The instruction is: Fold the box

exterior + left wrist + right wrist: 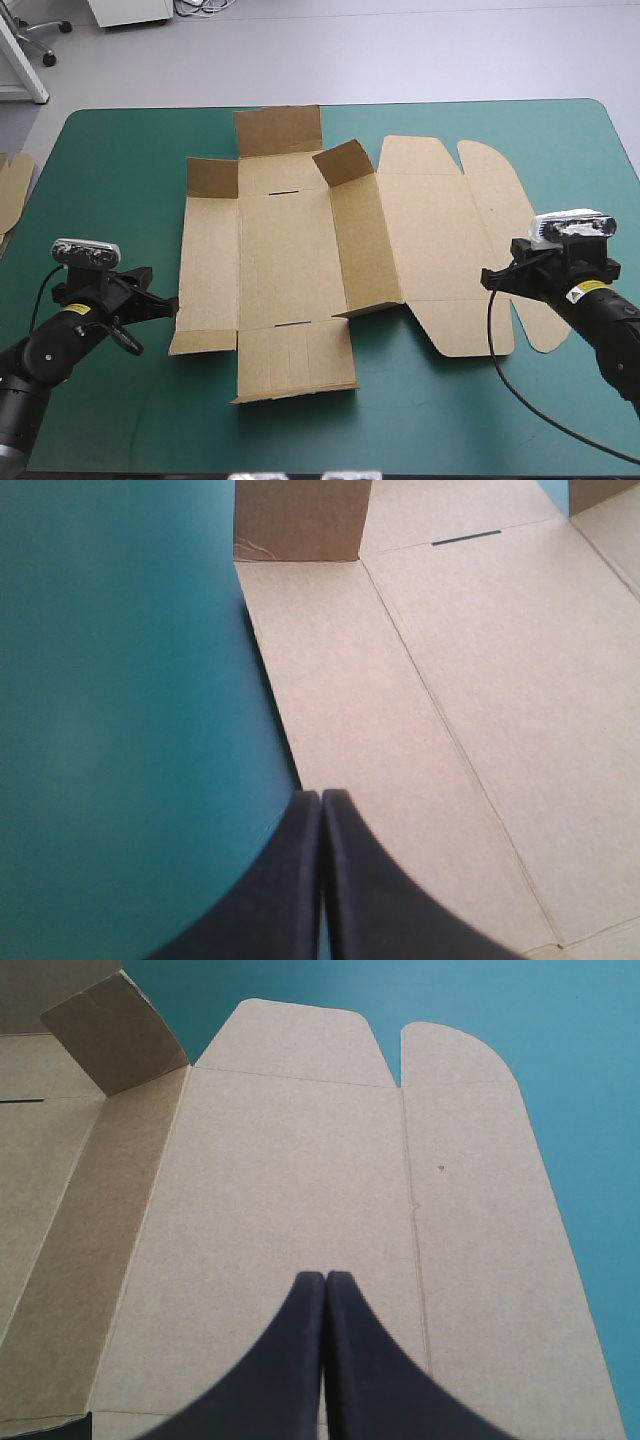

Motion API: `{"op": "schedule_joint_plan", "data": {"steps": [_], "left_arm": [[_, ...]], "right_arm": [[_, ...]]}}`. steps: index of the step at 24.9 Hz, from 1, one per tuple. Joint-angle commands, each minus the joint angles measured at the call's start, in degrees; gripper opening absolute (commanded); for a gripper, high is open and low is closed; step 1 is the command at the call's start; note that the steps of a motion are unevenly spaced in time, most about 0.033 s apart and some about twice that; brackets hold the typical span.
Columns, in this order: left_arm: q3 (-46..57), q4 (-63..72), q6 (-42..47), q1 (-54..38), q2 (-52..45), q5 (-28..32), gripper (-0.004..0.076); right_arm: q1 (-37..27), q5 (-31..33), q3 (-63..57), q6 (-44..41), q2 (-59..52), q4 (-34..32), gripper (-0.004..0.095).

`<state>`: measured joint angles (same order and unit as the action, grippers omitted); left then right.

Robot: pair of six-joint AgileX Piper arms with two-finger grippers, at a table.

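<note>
The brown box [320, 260] lies mostly flat at the middle of the teal-green cover [450, 420], three flaps raised along its far side. The left gripper [322, 795] sits at the box's left edge, fingers pressed together, holding nothing. The right gripper [325, 1278] hovers over the box's flat lid panel, likewise closed and empty. More board [12, 190] lies well left of the box.

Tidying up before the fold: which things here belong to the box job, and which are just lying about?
Job: the box; left gripper; right gripper, both shut.
Lying about: spare board at the left edge of the table.
</note>
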<state>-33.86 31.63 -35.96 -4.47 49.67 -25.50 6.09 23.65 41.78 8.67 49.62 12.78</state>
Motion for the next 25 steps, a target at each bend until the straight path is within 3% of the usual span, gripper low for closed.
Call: {"op": "schedule_joint_plan", "data": {"steps": [1,20,25], "left_arm": [[-1.63,0.51,-2.07,-0.19,-0.29,3.35,-0.0015],[-1.63,2.59,-2.78,-0.19,-0.29,4.28,-0.0015],[-3.43,5.15,0.40,-0.19,1.26,0.27,0.0008]], "right_arm": [[-0.50,-3.62,1.99,0.10,-0.38,0.64,-0.0034],[-0.50,-3.62,1.99,0.10,-0.38,0.64,-0.0034],[-0.50,-3.62,1.99,0.10,-0.15,0.73,-0.0034]]}}
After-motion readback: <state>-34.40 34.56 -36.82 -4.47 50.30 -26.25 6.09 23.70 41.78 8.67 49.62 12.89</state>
